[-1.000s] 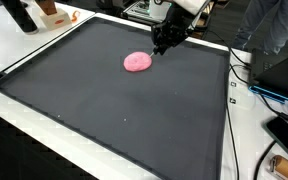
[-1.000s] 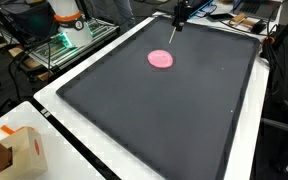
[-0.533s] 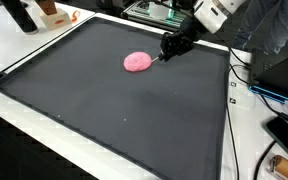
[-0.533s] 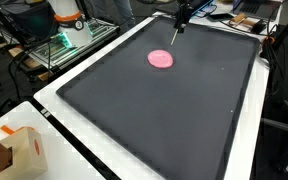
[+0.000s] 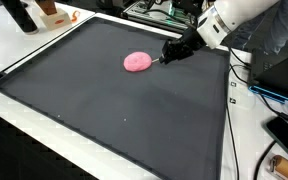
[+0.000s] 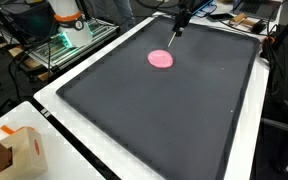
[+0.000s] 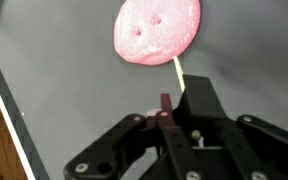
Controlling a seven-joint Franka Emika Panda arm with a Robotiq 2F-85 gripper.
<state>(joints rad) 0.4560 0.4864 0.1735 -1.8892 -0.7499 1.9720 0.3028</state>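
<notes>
In an exterior view we see the pink disc [image 5: 137,62] upper centre of the frame, flat on the dark mat [image 5: 104,115]. A thin pale stick [image 5: 156,60] runs from the disc's right edge to the jaws, which sit just right of it. The jaws look pressed together on the stick's far end. The arm [image 5: 224,18] comes in from the upper right. The white bench [image 5: 14,45] shows along the left edge of the mat. Cables [image 5: 249,75] lie at the right edge.

In an exterior view from another angle, the disc [image 6: 161,59] is upper centre, near the mat's [image 6: 164,125] far end. The jaws hang just above and right of the disc in the frame. The stick can be made out here, but we cannot tell the jaw state from this angle. A box [image 6: 19,150] stands on the bench [image 6: 46,100] at lower left, well apart from the disc.

In the wrist view the disc [image 7: 157,30] fills the top centre, glittery, with two small dents. The stick [image 7: 177,75] drops from its lower edge into the jaws at lower centre. The jaws are closed, pinching the stick. Grey mat [image 7: 64,90] lies all round.
</notes>
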